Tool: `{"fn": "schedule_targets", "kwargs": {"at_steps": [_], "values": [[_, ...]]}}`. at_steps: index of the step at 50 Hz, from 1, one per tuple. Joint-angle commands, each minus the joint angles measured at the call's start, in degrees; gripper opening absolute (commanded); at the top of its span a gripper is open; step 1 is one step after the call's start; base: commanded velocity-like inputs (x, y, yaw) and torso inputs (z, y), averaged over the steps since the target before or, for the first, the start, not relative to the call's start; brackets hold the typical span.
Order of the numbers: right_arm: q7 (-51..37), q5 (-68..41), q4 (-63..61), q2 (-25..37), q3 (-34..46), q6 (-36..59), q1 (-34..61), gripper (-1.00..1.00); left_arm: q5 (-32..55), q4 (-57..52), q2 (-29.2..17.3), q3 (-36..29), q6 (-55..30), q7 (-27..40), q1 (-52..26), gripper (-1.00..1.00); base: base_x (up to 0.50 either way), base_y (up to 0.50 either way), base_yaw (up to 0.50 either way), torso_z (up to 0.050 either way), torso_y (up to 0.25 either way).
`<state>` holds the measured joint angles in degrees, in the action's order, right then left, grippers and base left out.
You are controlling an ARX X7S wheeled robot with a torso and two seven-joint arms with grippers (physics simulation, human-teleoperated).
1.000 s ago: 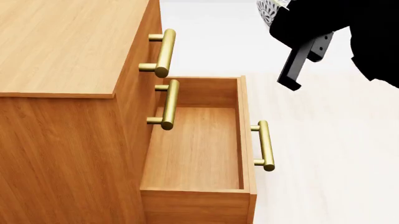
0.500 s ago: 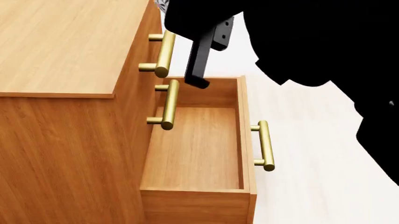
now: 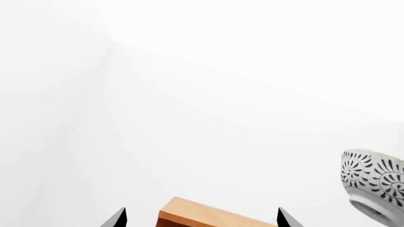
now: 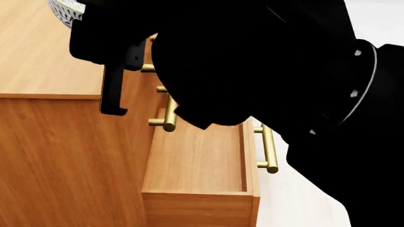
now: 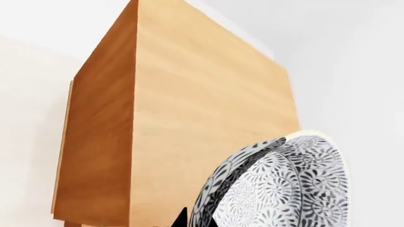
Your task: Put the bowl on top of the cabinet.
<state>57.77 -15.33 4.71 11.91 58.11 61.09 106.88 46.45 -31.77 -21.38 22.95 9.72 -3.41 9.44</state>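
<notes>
- The right gripper (image 4: 94,19) has its fingers clamped on the bowl (image 4: 65,10), held above the cabinet (image 4: 44,56) top, near its far front edge.
- The bottom drawer (image 4: 198,161) stands open.
- The left gripper (image 3: 200,222) has its fingers apart, with nothing between them.

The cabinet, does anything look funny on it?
Yes. The cabinet has its lowest drawer pulled out and empty, while the drawers above are shut. The bowl isn't on top yet; the right gripper holds it tilted above the top.

A pale, off-white floor (image 4: 296,203) lies beside the furniture, with plain white walls (image 3: 208,94) behind.
</notes>
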Motion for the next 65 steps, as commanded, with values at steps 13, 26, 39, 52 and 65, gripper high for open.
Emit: {"fn": "schedule_targets", "kwargs": {"at_steps": [13, 26, 39, 52, 65], "values": [[-5.62, 2.04, 4.04, -4.91, 0.91, -6.53, -6.15, -1.0, 0.27, 0.49, -0.29, 0.69, 0.64, 0.18, 0.34, 1.0, 0.0, 0.0, 0.0, 0.0, 0.001], [-7.29, 3.42, 6.75, -5.17, 2.62, -9.45, -7.82, -1.0, 0.34, 0.91, -0.35, 0.6, 0.94, -0.02, 0.33, 1.0, 0.0, 0.0, 0.0, 0.0, 0.0], [-8.14, 3.38, 5.26, -5.6, 3.99, -9.34, -9.23, -1.0, 0.37, 1.16, -0.23, 0.48, 1.3, -0.15, 0.49, 1.0, 0.0, 0.0, 0.0, 0.0, 0.001], [-7.96, 3.74, 4.45, -4.87, 6.19, -9.37, -9.91, -1.0, 0.53, 0.83, -0.48, 0.47, 1.24, 0.19, 0.66, 1.0, 0.0, 0.0, 0.0, 0.0, 0.0], [-8.25, 3.82, 4.33, -4.63, 6.9, -9.47, -10.02, -1.0, 0.55, 1.28, -0.5, 0.26, 1.51, -0.03, 0.51, 1.0, 0.0, 0.0, 0.0, 0.0, 0.0]]}}
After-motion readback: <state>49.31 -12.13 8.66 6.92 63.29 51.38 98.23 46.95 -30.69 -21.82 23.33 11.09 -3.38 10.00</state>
